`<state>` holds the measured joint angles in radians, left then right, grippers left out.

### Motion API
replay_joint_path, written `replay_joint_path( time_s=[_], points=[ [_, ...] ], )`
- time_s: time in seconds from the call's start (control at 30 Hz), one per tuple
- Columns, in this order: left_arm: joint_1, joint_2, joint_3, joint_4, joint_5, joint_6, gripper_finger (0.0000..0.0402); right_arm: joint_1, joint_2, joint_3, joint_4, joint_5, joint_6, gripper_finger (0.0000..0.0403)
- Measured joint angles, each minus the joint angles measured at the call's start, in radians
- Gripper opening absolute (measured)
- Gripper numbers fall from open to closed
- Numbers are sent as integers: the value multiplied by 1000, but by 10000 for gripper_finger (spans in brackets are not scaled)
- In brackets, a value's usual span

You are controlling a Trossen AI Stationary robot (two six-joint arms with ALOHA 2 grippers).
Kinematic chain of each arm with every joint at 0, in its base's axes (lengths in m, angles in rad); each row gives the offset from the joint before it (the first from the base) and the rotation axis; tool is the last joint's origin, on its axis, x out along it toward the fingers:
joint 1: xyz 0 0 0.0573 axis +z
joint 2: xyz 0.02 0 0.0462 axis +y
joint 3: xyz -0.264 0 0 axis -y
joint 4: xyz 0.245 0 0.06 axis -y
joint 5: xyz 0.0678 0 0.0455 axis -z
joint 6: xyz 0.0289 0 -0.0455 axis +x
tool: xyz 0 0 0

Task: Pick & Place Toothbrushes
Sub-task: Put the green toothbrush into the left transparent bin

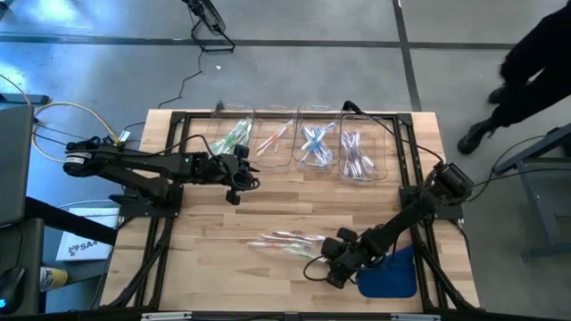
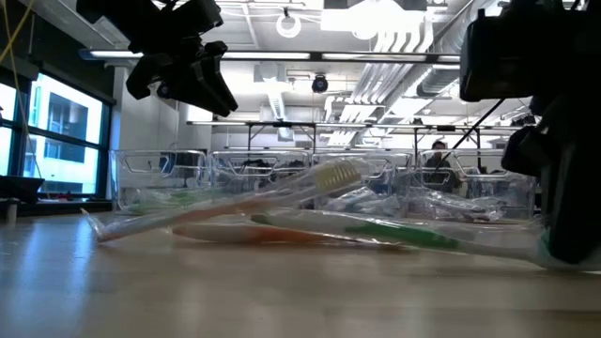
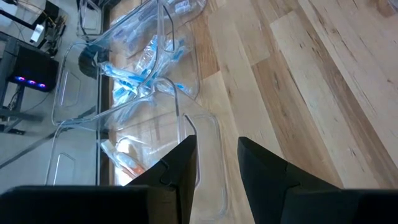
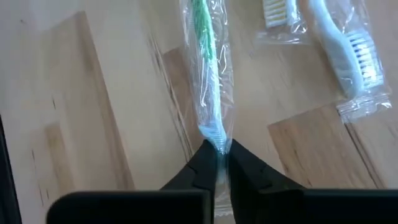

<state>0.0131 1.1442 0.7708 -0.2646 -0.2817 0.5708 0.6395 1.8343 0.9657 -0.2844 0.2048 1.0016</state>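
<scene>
The right arm reaches in from the table's right edge toward the near side, bent low, its right gripper (image 4: 217, 163) down at the tabletop with the fingers pinched together. The left arm stretches in from the left across the far half, and its left gripper (image 3: 217, 163) hangs above the surface, fingers partly apart.

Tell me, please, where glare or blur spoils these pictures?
Low view: ceiling lights glare and the near table is soft. Left wrist view: reflections streak the clear bins. Right wrist view: wrapper sheen over the green toothbrush.
</scene>
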Motion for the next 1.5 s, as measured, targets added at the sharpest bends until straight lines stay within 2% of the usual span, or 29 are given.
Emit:
replay_joint_path(
  time_s=[0.17, 0.33, 0.63, 0.93, 1.17, 1.33, 1.5],
  points=[
    [0, 0, 0, 0, 0, 0, 113, 0, -11, -1, -4, -50, -1, 23],
    [0, 0, 0, 0, 0, 0, 113, 1, -35, -3, -16, -65, -4, 9],
    [0, 0, 0, 0, 0, 0, 113, 2, -43, -4, -21, -118, -8, 8],
    [0, 0, 0, 0, 0, 2, 113, 2, -45, -3, -21, -121, -8, 8],
    [0, 0, 0, 0, -2, 61, 113, 2, -58, -4, -26, -120, -11, 7],
    [0, 0, 0, 0, -4, 63, 113, 2, -114, -3, -29, -92, -37, 7],
    [0, -2, 0, 0, -70, 65, 113, 2, -183, -3, -71, -103, -35, 6]
  ],
)
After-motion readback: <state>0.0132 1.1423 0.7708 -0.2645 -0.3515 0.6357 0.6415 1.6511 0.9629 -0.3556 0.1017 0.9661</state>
